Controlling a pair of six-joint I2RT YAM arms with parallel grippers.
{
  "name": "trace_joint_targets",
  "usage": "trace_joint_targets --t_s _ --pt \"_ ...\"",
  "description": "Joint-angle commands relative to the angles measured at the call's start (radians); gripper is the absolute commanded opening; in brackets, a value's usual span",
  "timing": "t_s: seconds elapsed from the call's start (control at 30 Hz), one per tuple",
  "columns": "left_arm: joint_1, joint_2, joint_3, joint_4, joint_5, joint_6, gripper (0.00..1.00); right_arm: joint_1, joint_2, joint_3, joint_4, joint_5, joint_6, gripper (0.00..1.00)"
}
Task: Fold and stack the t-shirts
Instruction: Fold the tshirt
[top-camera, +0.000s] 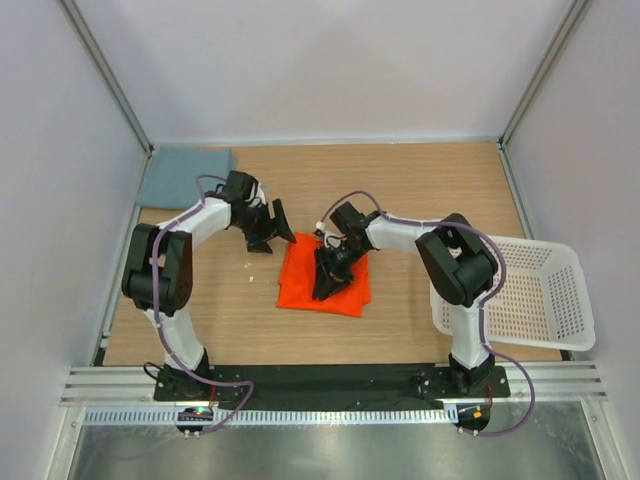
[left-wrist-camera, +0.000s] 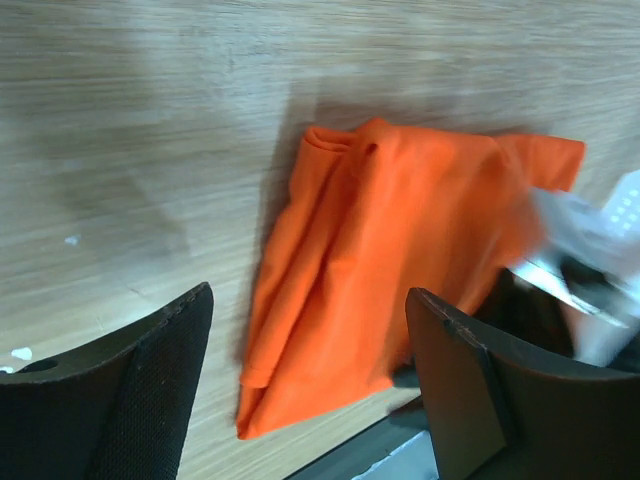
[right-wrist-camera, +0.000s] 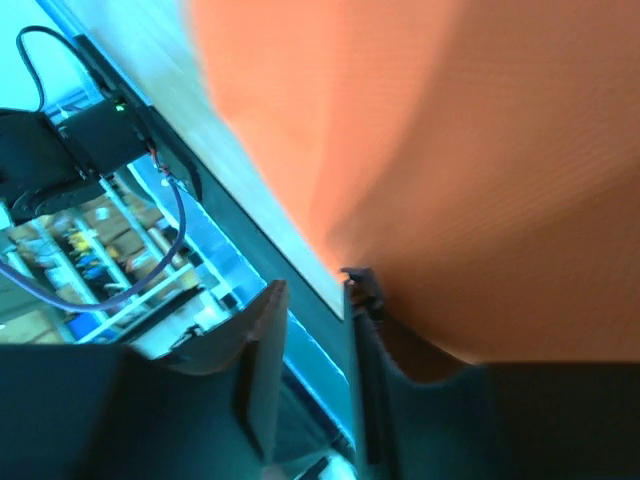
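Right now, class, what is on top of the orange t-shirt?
The right gripper is over the orange t-shirt, fingers slightly apart. The cloth beneath it is covered, so contact cannot be judged. The grey-blue t-shirt lies apart, far left.

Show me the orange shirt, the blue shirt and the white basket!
orange t-shirt (top-camera: 298, 285): top view, on its bare left half.
grey-blue t-shirt (top-camera: 185, 176): top view, on the middle of the folded cloth.
white perforated basket (top-camera: 535, 243): top view, on its far rim.

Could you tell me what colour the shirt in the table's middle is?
Plain bright orange shirt; clearest in the left wrist view.
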Motion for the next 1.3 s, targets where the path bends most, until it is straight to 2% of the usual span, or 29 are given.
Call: trace_joint_targets --t_s 0.0,0.03,0.13,0.27,0.43,0.5,0.67,0.83,0.87,0.93,0.97,1.07,1.17,1.2,1.27 --pt "-0.002 0.033 0.059 -0.015 0.01 0.082 0.79 -0.011 -0.152 0.132 -0.135 0.073 -0.07 0.38" --pt "-0.008 0.042 0.064 -0.027 -0.009 0.089 0.79 -0.019 -0.173 0.168 -0.179 0.088 -0.071 0.43" --pt "-0.02 0.073 0.076 -0.039 -0.043 0.123 0.8 -0.062 -0.248 0.192 -0.229 0.094 -0.077 0.48" --pt "-0.066 0.119 0.096 -0.038 -0.05 0.134 0.79 -0.14 -0.328 0.149 -0.269 0.102 -0.104 0.49" --pt "-0.095 0.157 0.093 -0.021 -0.101 0.132 0.72 -0.24 -0.412 0.042 -0.286 0.087 -0.134 0.49" --pt "-0.108 0.164 0.087 -0.007 -0.112 0.145 0.66 -0.251 -0.43 0.017 -0.284 0.088 -0.143 0.49" --pt "-0.131 0.2 0.078 0.025 -0.134 0.146 0.59 -0.251 -0.479 -0.049 -0.257 0.091 -0.139 0.49" --pt "-0.135 0.203 0.027 0.108 -0.1 0.125 0.42 -0.252 -0.513 -0.11 -0.243 0.094 -0.14 0.48" --pt "-0.137 0.203 0.013 0.122 -0.076 0.122 0.34 -0.252 -0.521 -0.118 -0.244 0.097 -0.142 0.48" --pt "-0.137 0.202 0.001 0.158 -0.059 0.117 0.26 -0.255 -0.542 -0.141 -0.252 0.104 -0.148 0.48" --pt "-0.135 0.191 -0.007 0.171 -0.051 0.113 0.16 -0.255 -0.552 -0.149 -0.255 0.105 -0.151 0.48" --pt "-0.137 0.165 -0.03 0.201 -0.039 0.102 0.01 -0.26 -0.587 -0.18 -0.263 0.107 -0.15 0.48" --pt "-0.137 0.098 -0.047 0.198 -0.074 0.093 0.0 -0.258 -0.622 -0.209 -0.27 0.104 -0.142 0.48" --pt "-0.135 -0.004 -0.033 0.125 -0.171 0.096 0.0 -0.258 -0.654 -0.233 -0.273 0.102 -0.134 0.48" --pt "-0.135 -0.046 -0.01 0.065 -0.241 0.1 0.0 -0.258 -0.662 -0.241 -0.279 0.104 -0.13 0.48"
